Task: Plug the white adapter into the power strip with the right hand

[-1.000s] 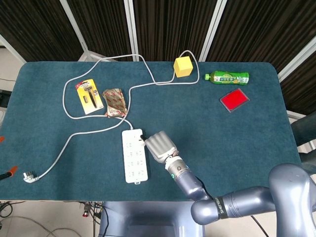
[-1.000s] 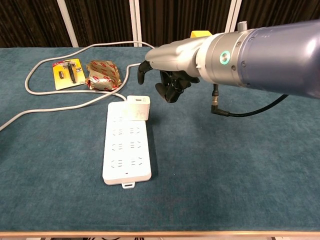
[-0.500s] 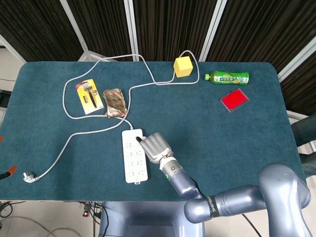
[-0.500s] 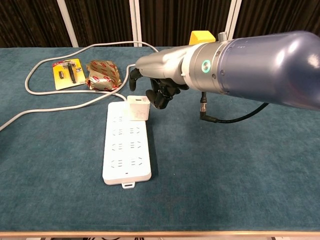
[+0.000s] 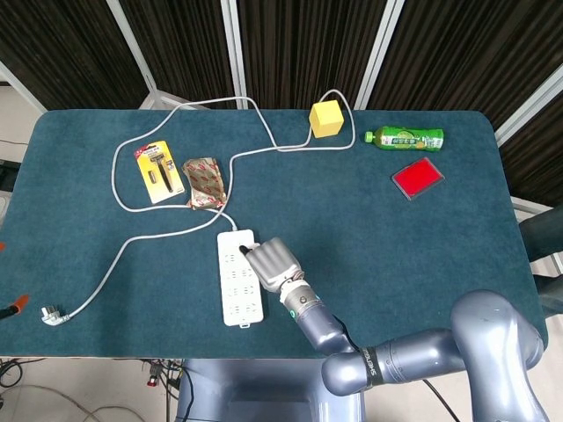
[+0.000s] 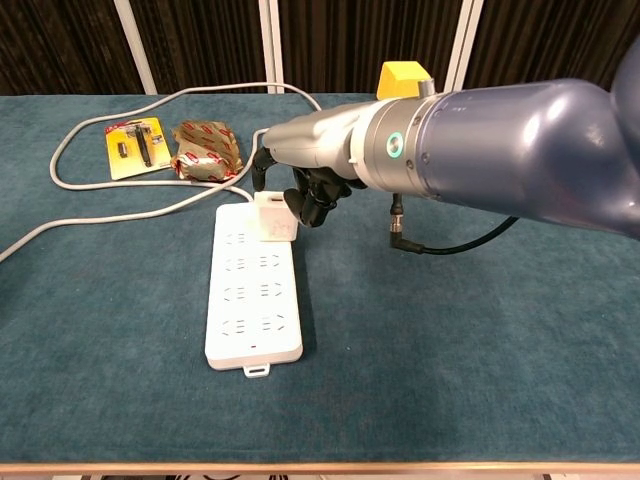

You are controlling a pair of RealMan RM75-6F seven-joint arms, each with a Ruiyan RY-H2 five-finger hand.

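The white power strip (image 5: 240, 283) (image 6: 250, 300) lies flat near the table's front edge. The white adapter (image 6: 268, 222) stands on its far right socket. My right hand (image 5: 273, 262) (image 6: 300, 185) is over the adapter, with the thumb at its far left side and curled fingers against its right side, not yet gripping it. In the head view the hand hides the adapter. Whether the prongs are fully seated does not show. My left hand's fingertips show at the head view's left edge.
The strip's grey cable (image 5: 132, 246) loops over the left half to a loose plug (image 5: 54, 315). A razor pack (image 5: 159, 172) and a snack packet (image 5: 204, 182) lie behind the strip. A yellow cube (image 5: 326, 119), green bottle (image 5: 406, 137) and red box (image 5: 417, 178) sit far right.
My right hand has moved left from beside the strip onto the adapter, and its thumb and fingers now bracket it. The adapter and strip have stayed in place.
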